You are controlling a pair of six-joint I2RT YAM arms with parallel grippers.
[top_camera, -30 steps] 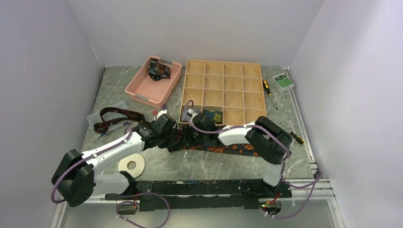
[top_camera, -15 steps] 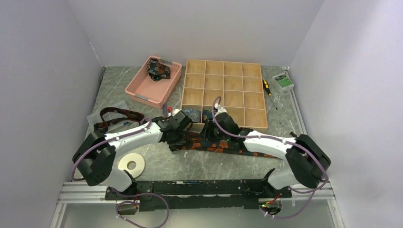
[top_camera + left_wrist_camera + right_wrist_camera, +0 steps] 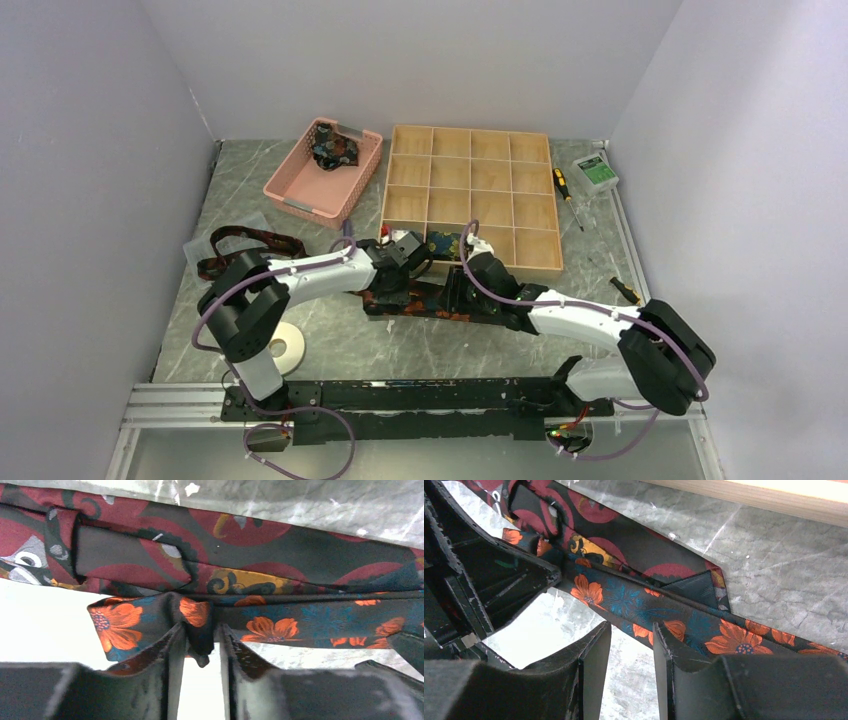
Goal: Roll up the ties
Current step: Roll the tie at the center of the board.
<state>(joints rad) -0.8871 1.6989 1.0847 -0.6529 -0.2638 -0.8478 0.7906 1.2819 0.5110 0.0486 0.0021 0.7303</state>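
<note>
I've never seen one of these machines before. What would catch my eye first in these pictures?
In the middle of the table, the left hand is partly open around a bunched fold of the tie with orange flowers, and the dark red tie lies right beside it. The right hand hovers open at the same flowered tie. Behind them sit a wooden box of compartments and a pink basket.
</note>
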